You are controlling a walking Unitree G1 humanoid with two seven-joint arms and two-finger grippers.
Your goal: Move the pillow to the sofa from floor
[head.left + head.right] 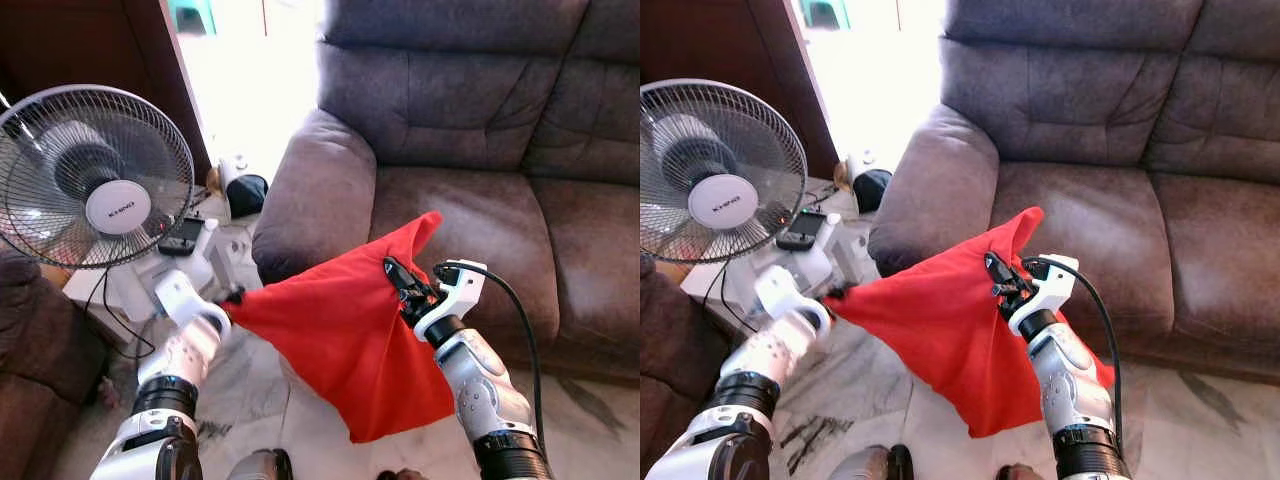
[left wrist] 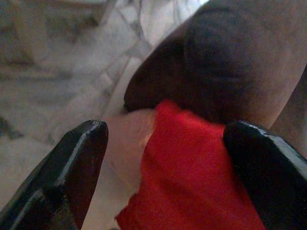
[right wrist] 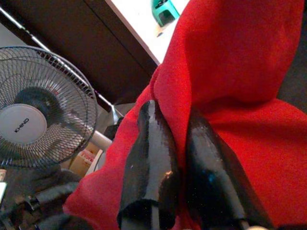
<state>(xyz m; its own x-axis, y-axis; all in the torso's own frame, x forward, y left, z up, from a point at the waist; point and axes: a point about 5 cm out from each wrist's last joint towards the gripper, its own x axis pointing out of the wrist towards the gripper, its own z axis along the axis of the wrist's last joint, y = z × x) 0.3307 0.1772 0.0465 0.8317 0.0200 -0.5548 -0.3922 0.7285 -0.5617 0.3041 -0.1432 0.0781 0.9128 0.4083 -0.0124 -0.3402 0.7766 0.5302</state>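
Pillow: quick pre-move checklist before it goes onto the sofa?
1. Right gripper shut on the pillow near its top corner: ok.
2. Left gripper at the pillow's left corner, fabric between its fingers: the pinch cannot tell.
3. Pillow off the floor, hanging between both arms: ok.
4. Sofa seat ahead bare: ok.
5. Pillow's top corner already over the seat edge; the rest hangs in front: not ok yet.
6. Fan close by the left arm: watch it.

Plain red pillow (image 1: 345, 335), brown sofa (image 1: 470, 130), white fan (image 1: 95, 175), grey-veined pale marble floor (image 1: 250, 400)
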